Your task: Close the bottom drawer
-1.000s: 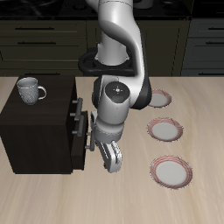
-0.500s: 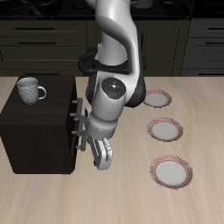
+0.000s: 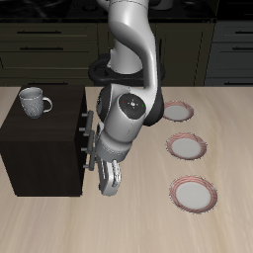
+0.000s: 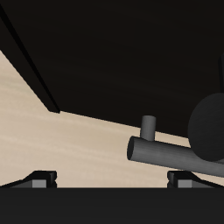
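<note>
The dark wooden cabinet (image 3: 44, 148) stands on the table with its drawer fronts facing my arm. The bottom drawer (image 3: 86, 164) sticks out only slightly from the cabinet. My gripper (image 3: 107, 180) is low down, right against that drawer's front, by its grey bar handle (image 3: 95, 138). In the wrist view the dark drawer front (image 4: 122, 61) fills most of the picture, very close, with a grey bar handle (image 4: 171, 156) just ahead of my gripper (image 4: 112, 179). The fingertips (image 4: 40, 178) stand wide apart with nothing between them.
A white mug (image 3: 34, 101) stands on the cabinet's top. Three white plates with red rims lie on the table beside my arm: one farther back (image 3: 179, 111), one in the middle (image 3: 187, 146), one nearer the front edge (image 3: 194, 193).
My gripper has moved toward the cabinet and a little lower. The bottom drawer has slid inward with it and sticks out less than before.
</note>
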